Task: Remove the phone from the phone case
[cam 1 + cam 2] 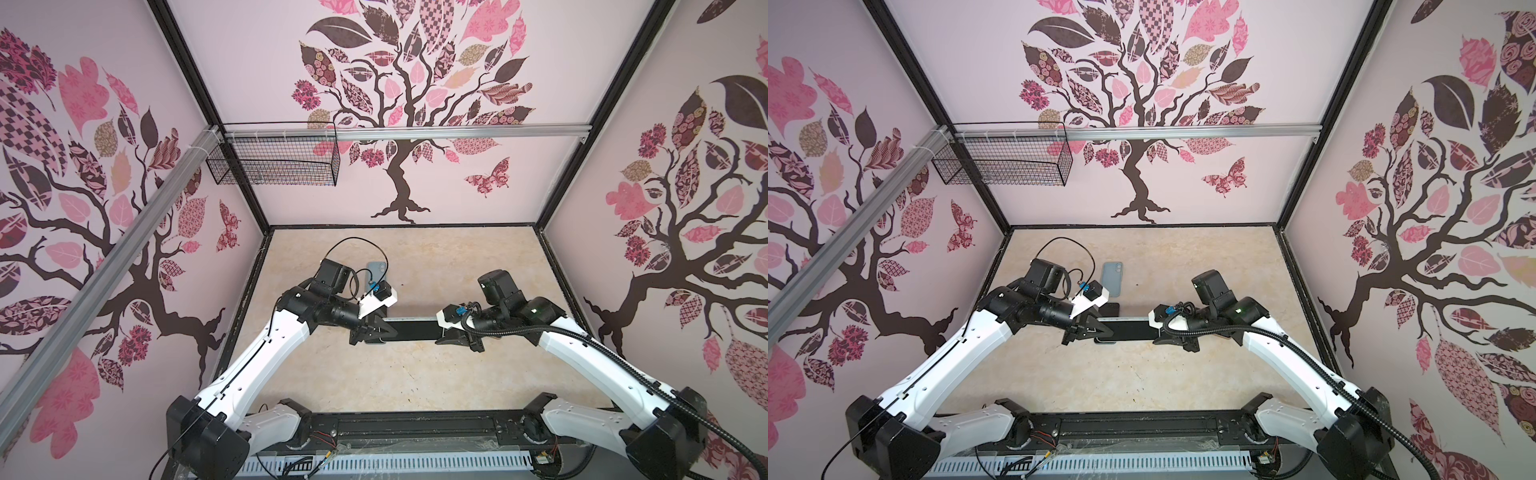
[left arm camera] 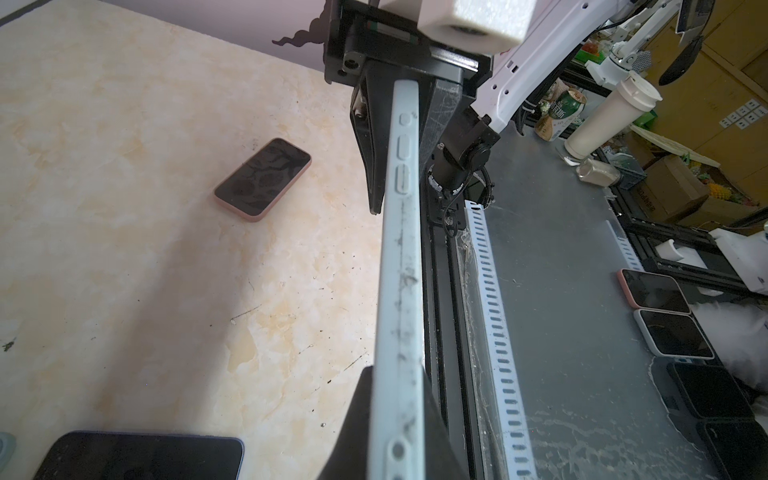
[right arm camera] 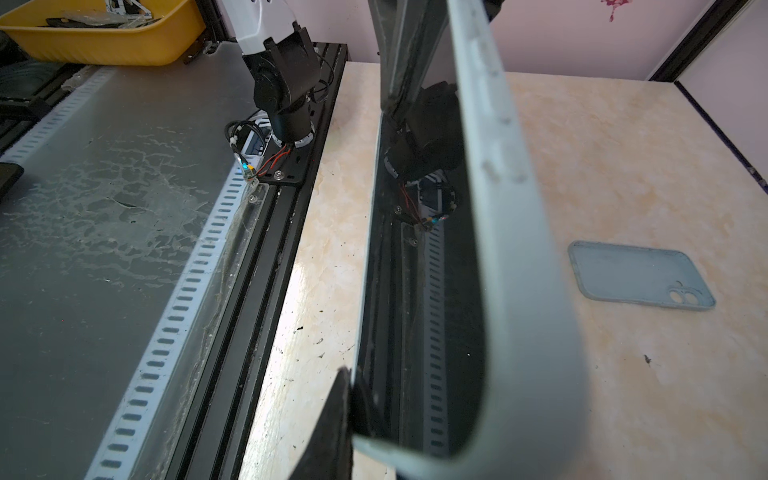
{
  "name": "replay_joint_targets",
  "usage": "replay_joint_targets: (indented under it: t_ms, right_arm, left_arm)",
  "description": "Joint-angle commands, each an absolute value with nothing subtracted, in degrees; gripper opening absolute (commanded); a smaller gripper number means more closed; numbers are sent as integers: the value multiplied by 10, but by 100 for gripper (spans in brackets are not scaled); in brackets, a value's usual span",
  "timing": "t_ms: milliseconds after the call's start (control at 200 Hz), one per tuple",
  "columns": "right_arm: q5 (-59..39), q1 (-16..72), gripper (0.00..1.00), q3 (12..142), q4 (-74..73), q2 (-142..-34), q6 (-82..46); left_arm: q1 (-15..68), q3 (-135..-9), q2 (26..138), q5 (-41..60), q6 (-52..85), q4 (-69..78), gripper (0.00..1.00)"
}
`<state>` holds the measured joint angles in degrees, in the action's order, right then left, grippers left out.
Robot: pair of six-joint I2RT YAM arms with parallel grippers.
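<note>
Above mid-worktop [image 1: 415, 386], both arms reach in with elbows out, wrists level and facing each other. The phone [image 1: 411, 330] hangs between them, on its long edge, screen toward 6 o'clock, lying 9-to-3, seated in its pale-blue phone case [image 2: 401, 257]. The left claw [image 1: 384, 331] is pinched tight on the 9 o'clock end; the right claw [image 1: 441, 337] is clamped on the 3 o'clock end. Open worktop runs from the phone to the rail [image 1: 415, 428] at 6 o'clock. A spare blue case [image 1: 1112, 279] lies flat toward 11 o'clock. The green can [image 2: 561, 110] has a label too blurred to read.
</note>
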<state>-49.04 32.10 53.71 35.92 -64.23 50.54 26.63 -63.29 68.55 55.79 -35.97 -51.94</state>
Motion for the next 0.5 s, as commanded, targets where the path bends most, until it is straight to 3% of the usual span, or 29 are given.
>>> replay_joint_targets:
  t_ms: [0, 495]
  right_arm:
    - [-507, 342, 0, 533, 352, -615, 513]
    - [-426, 440, 0, 518, 245, -586, 502]
  left_arm:
    - [256, -660, 702, 541, -324, -483, 0]
    - [257, -718, 785, 533, -324, -536, 0]
